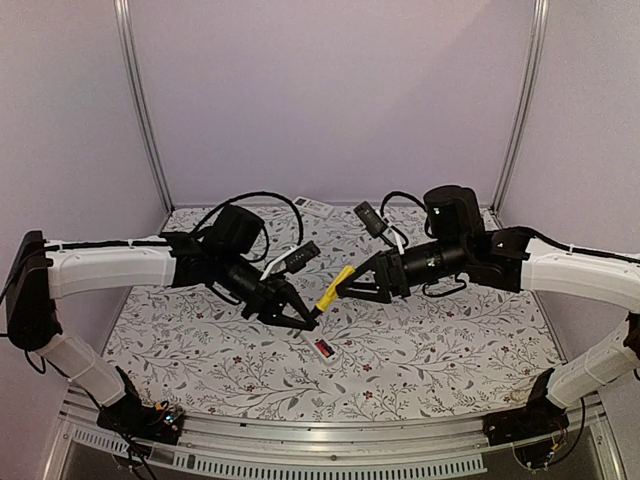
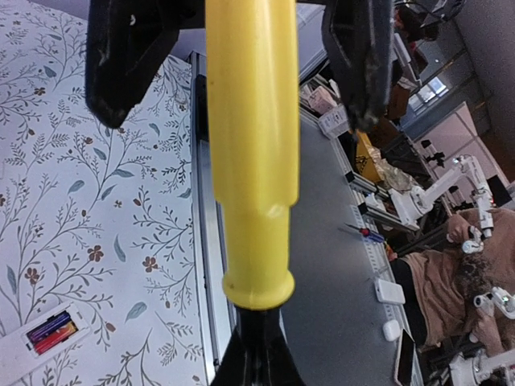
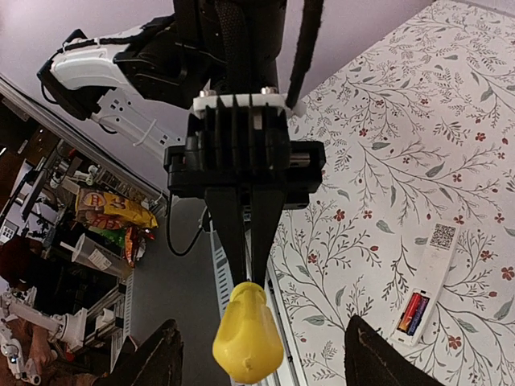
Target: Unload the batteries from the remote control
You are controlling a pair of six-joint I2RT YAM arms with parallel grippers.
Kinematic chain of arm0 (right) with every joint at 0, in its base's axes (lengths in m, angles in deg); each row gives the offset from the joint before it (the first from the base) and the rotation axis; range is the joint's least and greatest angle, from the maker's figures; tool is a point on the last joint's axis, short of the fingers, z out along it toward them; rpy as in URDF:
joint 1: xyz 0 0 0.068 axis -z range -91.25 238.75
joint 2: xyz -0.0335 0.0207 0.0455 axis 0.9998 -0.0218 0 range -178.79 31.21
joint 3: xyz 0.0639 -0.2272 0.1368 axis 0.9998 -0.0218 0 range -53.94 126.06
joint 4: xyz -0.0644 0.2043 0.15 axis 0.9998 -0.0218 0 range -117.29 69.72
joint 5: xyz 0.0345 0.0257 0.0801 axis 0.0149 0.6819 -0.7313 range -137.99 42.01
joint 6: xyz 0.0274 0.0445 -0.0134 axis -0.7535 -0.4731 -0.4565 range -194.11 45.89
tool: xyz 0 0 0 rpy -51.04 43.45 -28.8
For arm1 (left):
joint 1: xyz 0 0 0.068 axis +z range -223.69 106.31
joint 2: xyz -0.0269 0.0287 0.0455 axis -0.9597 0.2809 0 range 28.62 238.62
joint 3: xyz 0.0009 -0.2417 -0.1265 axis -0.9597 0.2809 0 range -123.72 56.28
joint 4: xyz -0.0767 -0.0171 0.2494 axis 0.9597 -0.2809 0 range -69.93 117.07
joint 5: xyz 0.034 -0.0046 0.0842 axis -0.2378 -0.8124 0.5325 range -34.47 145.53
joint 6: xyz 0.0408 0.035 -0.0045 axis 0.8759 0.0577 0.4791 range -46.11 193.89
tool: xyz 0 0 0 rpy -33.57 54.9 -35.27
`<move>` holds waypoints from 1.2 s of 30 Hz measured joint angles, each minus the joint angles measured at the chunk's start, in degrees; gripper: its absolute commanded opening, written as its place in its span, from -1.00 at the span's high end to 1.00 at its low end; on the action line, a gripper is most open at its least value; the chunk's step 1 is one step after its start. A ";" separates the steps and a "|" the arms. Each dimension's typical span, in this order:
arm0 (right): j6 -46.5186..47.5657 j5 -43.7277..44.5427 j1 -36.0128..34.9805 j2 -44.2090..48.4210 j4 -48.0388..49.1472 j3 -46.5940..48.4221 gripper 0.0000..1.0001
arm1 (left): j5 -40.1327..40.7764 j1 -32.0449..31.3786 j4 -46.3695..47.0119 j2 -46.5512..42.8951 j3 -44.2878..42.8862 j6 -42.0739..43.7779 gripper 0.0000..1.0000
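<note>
The slim white remote control (image 1: 312,341) lies back-up on the floral table, compartment open, with the reddish and dark batteries (image 1: 323,349) inside. The left wrist view shows the remote control (image 2: 20,358) and batteries (image 2: 51,332) at its lower left; the right wrist view has the remote control (image 3: 434,257) and batteries (image 3: 414,312) at its right. Above the table, my left gripper (image 1: 305,318) is shut on the black shaft of a yellow-handled screwdriver (image 1: 335,287). My right gripper (image 1: 348,285) is open, its fingers (image 3: 149,362) apart on either side of the yellow handle (image 3: 248,338), with gaps showing.
A flat white printed card lies at the table's back edge. The metal rail (image 2: 203,201) marks the table's near edge. Both arms meet over the table's middle, just behind the open remote.
</note>
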 measured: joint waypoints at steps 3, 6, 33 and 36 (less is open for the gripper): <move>0.09 -1.42 -0.22 -0.02 1.29 0.33 -0.26 | -0.72 -0.57 -0.55 0.39 -0.28 0.22 1.00; 0.17 -2.67 -0.28 -0.22 2.14 0.50 -0.18 | -1.29 -1.16 -1.01 1.03 -0.44 0.39 1.00; 0.35 -7.80 -1.20 -1.75 5.40 -0.33 1.00 | -6.71 -1.77 -3.45 2.12 -1.31 0.81 -0.02; -0.04 -5.03 -1.33 -1.16 6.19 -1.11 1.00 | -4.90 -1.77 -3.26 2.32 -1.75 0.92 -0.48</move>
